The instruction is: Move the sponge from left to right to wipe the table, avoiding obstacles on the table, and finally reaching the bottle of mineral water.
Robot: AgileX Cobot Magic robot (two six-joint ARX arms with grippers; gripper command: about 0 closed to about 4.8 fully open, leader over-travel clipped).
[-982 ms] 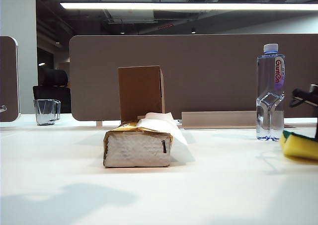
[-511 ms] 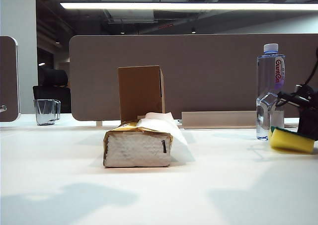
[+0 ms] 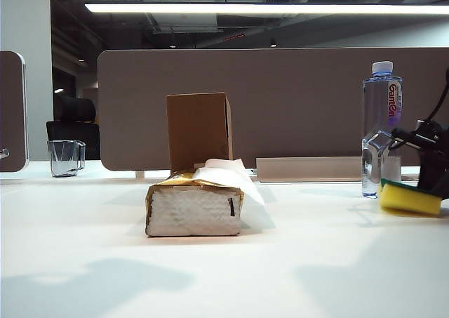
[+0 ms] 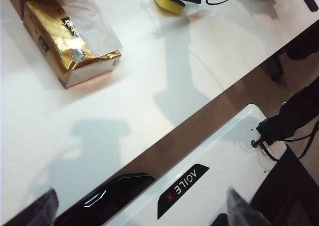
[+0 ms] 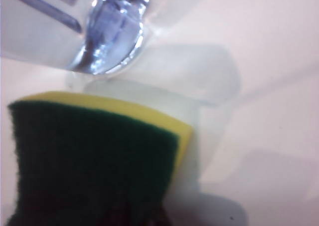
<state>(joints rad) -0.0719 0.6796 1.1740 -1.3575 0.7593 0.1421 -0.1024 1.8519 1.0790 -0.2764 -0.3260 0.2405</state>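
The yellow sponge [image 3: 410, 199] with its green top [image 5: 94, 156] lies on the white table [image 3: 280, 262] at the far right, just beside the foot of the bottle of mineral water [image 3: 382, 128] [image 5: 104, 31]. My right gripper [image 3: 431, 181] [image 5: 144, 218] sits over its right end, jaws closed on it; the fingers are lost in dark blur. The obstacles stand mid-table: the gold tissue pack [image 3: 194, 209] [image 4: 70, 41] and the brown cardboard box [image 3: 198, 130] behind it. My left gripper [image 4: 142, 211] hangs open and empty above the robot's base, off the table's near edge.
A clear glass mug [image 3: 66, 157] stands at the far left back. A grey partition [image 3: 302, 107] closes off the table's rear. A low grey strip [image 3: 309, 169] lies along the back edge near the bottle. The sponge [image 4: 167, 1] also shows in the left wrist view.
My right gripper carried the sponge in from the right edge, away from the camera and up to the bottle's foot. For the last half second it has barely moved. The left arm kept still.
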